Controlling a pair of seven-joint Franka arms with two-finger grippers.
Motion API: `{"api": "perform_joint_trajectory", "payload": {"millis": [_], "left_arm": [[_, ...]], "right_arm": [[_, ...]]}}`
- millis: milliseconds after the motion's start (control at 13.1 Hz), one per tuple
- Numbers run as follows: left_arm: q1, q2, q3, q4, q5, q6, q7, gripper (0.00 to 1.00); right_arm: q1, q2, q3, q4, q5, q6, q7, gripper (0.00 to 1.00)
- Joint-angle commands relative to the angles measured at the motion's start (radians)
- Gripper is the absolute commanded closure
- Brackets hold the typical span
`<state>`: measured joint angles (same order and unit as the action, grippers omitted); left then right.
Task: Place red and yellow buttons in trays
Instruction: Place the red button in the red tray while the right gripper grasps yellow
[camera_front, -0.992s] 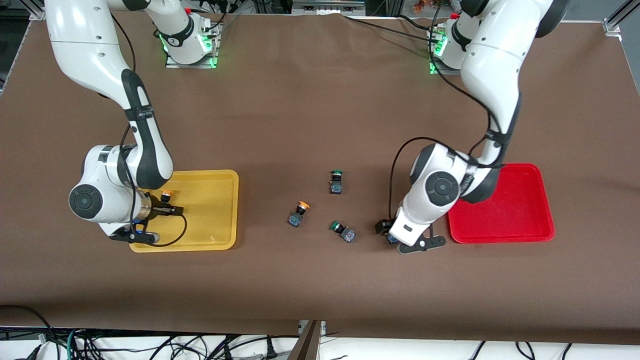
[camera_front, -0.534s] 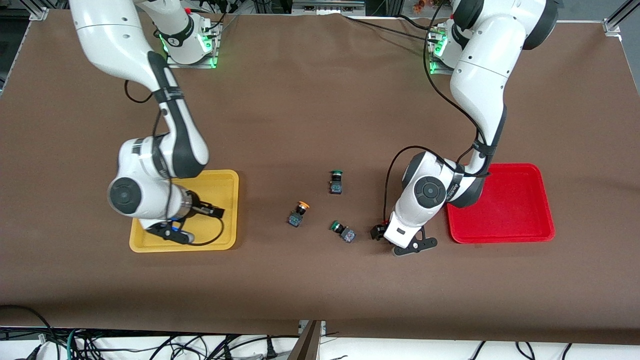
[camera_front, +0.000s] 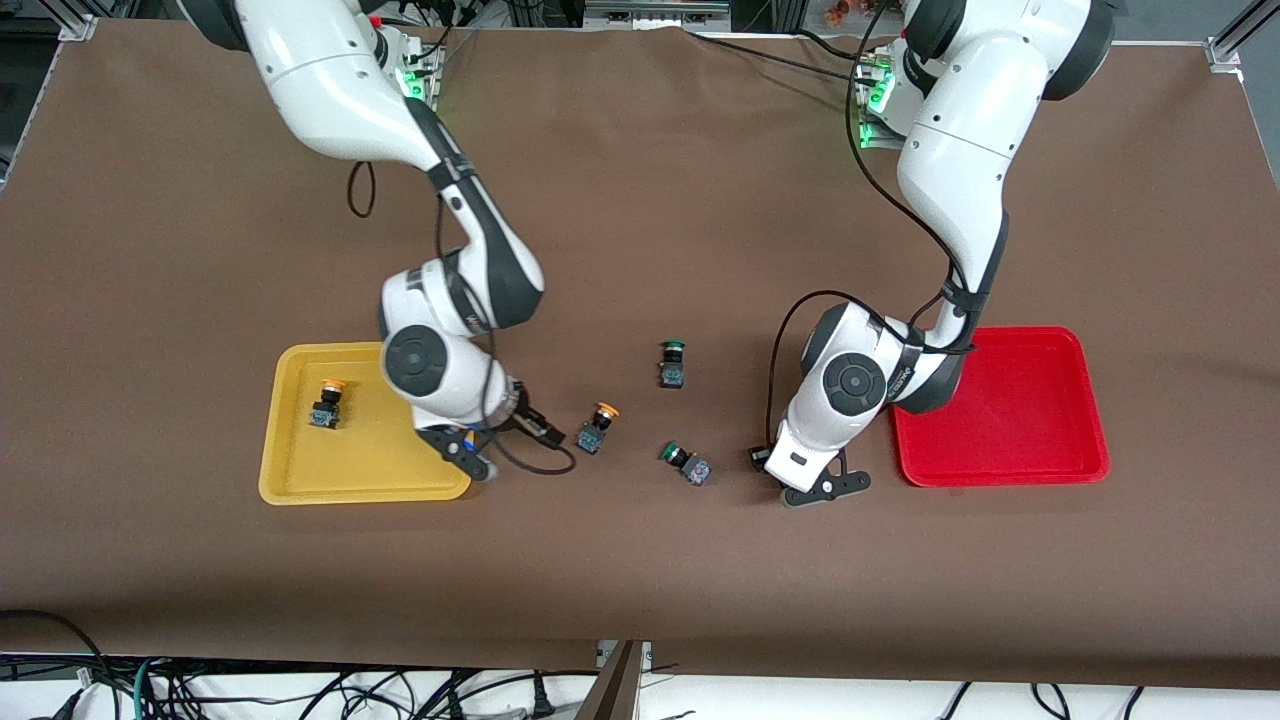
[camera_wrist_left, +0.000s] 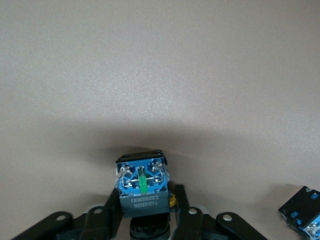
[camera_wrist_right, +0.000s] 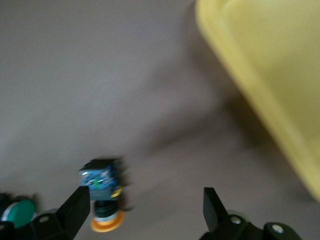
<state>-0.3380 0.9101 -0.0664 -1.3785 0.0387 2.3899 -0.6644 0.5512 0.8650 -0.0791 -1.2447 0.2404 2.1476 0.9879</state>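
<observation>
A yellow-capped button lies in the yellow tray. A second yellow-capped button lies on the table between the trays; it also shows in the right wrist view. My right gripper is open and still well above the table, moving toward that button, just off the yellow tray's rim. My left gripper is shut on a button's blue-grey base at table level, near the red tray. That button's cap is hidden. No red cap shows.
Two green-capped buttons lie on the brown table: one farther from the front camera, one between the two grippers, its base at the left wrist view's edge. A green cap edges the right wrist view.
My right arm left a yellow-capped button in the yellow tray and swung out toward the second yellow-capped button. My left gripper shifted slightly toward the right arm's end.
</observation>
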Motion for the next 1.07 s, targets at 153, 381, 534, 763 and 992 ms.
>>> {"api": "perform_joint_trajectory", "payload": {"millis": [153, 381, 534, 763, 992], "left_arm": [[0.040, -0.123, 0.005, -0.013, 0.024, -0.205, 0.000, 0.89], [0.137, -0.210, 0.007, -0.014, 0.026, -0.473, 0.300, 0.88], [0.259, -0.237, 0.005, -0.014, 0.026, -0.592, 0.638, 0.81], [0.427, -0.226, 0.005, -0.042, 0.026, -0.581, 1.038, 0.77], [0.464, -0.237, 0.003, -0.235, 0.061, -0.335, 1.071, 0.54]], "right_arm": [[0.070, 0.181, -0.013, 0.218, -0.090, 0.049, 0.100, 0.00], [0.082, 0.218, -0.016, 0.218, -0.095, 0.126, 0.098, 0.00], [0.091, 0.227, -0.015, 0.217, -0.128, 0.140, 0.094, 0.25], [0.092, 0.214, -0.014, 0.215, -0.154, 0.068, 0.060, 1.00], [0.028, 0.123, -0.010, 0.218, -0.142, -0.147, -0.105, 1.00]]}}
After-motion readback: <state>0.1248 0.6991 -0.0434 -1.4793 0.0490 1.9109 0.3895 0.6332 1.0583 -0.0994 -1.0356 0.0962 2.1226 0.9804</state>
